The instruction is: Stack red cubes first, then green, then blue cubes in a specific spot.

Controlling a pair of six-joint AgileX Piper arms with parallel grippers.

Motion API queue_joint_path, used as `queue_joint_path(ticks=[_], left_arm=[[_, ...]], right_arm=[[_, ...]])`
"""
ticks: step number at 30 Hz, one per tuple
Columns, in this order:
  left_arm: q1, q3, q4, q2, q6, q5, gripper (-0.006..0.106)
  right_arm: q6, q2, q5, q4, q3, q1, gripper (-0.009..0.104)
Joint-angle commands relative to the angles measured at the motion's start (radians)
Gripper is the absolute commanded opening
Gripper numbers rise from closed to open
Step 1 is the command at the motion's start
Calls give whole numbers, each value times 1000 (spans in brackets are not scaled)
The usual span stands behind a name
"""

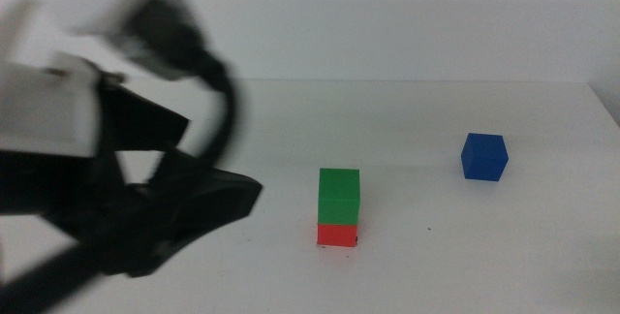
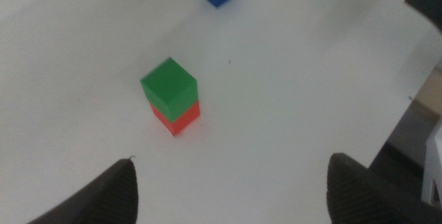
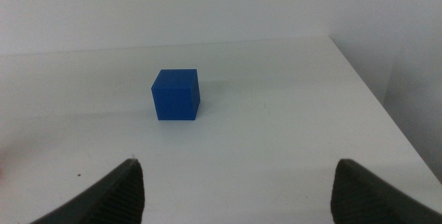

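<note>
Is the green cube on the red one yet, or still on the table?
On. The green cube sits squarely atop the red cube in both middle and left wrist views; the open left gripper holds nothing.

One cube [image 1: 339,193] sits stacked on another cube [image 1: 337,235] near the counter's [image 1: 436,275] middle, while a third cube [image 1: 483,156] stands well apart, right and farther back.

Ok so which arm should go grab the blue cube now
Right, probably. The right pincer is open and faces the blue cube squarely, with bare table between. The left pincer, also open, looks over the green cube on the red cube.
</note>
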Motion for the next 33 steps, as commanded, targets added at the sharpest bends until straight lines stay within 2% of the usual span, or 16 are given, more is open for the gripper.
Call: queue_joint_path(ticks=[1,14,19,25,27,29,31,33], left_arm=[[3,15,-17,-47,8,-37,93],[3,11,-32,-77,8,-70,93],[3,11,-32,-77,8,-70,93],[3,11,-32,-77,8,-75,93],[3,11,-32,-77,8,-85,93],[3,11,-27,-77,6,-89,93],[3,11,-16,-77,-26,-91,93],[3,5,0,-75,-58,-98,93]], right_arm=[[-4,-5,-12,-3,4,-6,88],[-4,-5,-12,-5,4,-6,88],[-10,-5,-52,-83,4,-6,88],[-10,-5,-164,-90,4,-6,88],[6,-5,-246,-77,4,-6,88],[46,-5,-299,-20,4,-6,88],[46,-5,-366,-15,4,-6,88],[42,-5,-304,-15,-10,-6,88]])
